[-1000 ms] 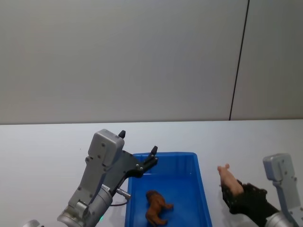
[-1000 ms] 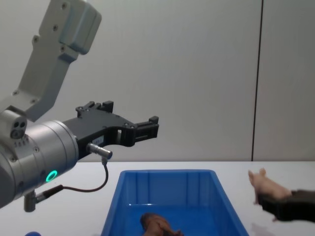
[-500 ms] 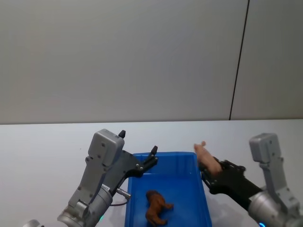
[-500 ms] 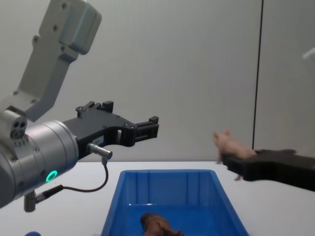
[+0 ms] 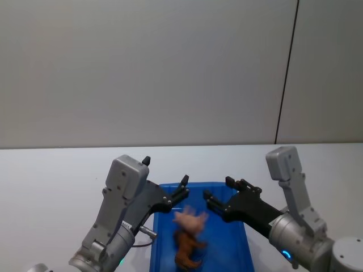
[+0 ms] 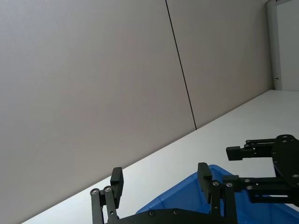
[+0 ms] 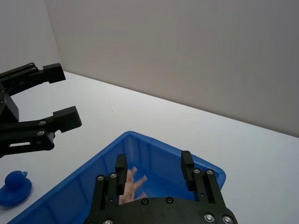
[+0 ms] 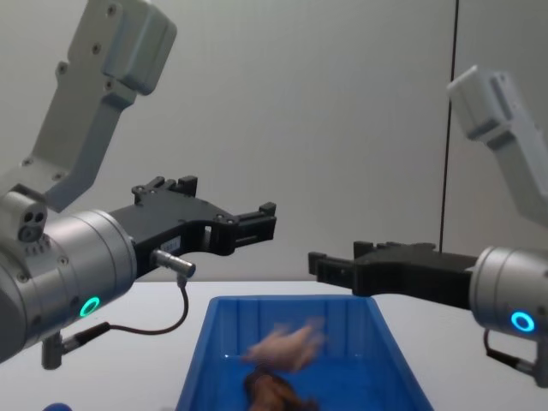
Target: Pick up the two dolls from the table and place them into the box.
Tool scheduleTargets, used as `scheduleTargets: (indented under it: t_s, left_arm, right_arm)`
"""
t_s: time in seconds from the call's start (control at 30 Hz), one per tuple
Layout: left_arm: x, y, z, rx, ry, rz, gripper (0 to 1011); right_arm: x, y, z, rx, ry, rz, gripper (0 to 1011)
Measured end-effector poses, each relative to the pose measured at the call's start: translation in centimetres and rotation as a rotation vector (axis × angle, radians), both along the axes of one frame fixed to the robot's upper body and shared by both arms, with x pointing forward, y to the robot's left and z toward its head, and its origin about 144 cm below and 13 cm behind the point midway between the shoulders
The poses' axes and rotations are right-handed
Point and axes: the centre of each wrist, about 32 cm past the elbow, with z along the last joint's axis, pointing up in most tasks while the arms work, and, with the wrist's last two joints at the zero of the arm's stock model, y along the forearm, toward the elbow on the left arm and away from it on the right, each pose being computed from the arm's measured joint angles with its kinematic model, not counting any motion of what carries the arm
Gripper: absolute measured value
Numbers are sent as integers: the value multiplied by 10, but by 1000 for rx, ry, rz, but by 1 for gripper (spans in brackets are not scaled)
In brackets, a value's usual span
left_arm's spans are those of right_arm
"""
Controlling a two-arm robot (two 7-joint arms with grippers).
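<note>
Lower centre, I see the pale pink plastic pig (image 5: 188,218), blurred, above the brown plastic lion (image 5: 187,253) in the bright blue plastic bin (image 5: 224,252). Jaws spread, the right gripper (image 5: 216,189) and left gripper (image 5: 165,170) flank it.

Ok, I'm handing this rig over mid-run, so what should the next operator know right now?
The left pincer is open and empty, held above the far left corner of the box.
The right pincer is open and empty, above the box's right side.
The lion lies in the box. The pig is loose in the air just above it, within the walls, blurred, touching neither pincer.
Done: lion placed, pig let go over the box.
Left: check that the pig settles inside, then probably draw both pincers back.
</note>
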Motion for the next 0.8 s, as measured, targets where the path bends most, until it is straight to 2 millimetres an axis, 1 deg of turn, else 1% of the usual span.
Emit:
scheduleTargets:
  t_s: [0.03, 0.07, 0.1, 0.13, 0.17, 0.27, 0.3, 0.33, 0.37, 0.4, 0.43, 0.63, 0.8]
  left_arm:
    - [0, 0, 0, 0, 0, 0, 1001]
    - [0, 0, 0, 0, 0, 0, 1001]
    - [0, 0, 0, 0, 0, 0, 1001]
    - [0, 0, 0, 0, 0, 0, 1001]
    - [0, 0, 0, 0, 0, 0, 1001]
    - [0, 0, 0, 0, 0, 0, 1001]
    - [0, 0, 0, 0, 0, 0, 1001]
    - [0, 0, 0, 0, 0, 0, 1001]
    - [0, 0, 0, 0, 0, 0, 1001]
    - [0, 0, 0, 0, 0, 0, 1001]
    - [0, 0, 0, 0, 0, 0, 1001]
    - [0, 0, 0, 0, 0, 0, 1001]
    - [0, 0, 0, 0, 0, 0, 1001]
  right_arm:
    - [1, 1, 0, -1, 1, 0, 695]
    - [2, 2, 0, -2, 1, 0, 709]
    - [3, 2, 0, -2, 2, 0, 754]
    - [4, 3, 0, -4, 3, -2, 754]
    - [5, 3, 0, -7, 5, -8, 810]
    - [7, 4, 0, -16, 10, -26, 880]
    - [7, 3, 0, -20, 12, -37, 934]
    - [7, 3, 0, -23, 13, -46, 934]
    - [7, 3, 0, -25, 14, -51, 976]
    - [6, 2, 0, -30, 15, -66, 976]
    - [5, 2, 0, -32, 16, -75, 1001]
    - [-2, -5, -1, -45, 17, -138, 1001]
    - [-14, -15, -2, -50, 18, -202, 1001]
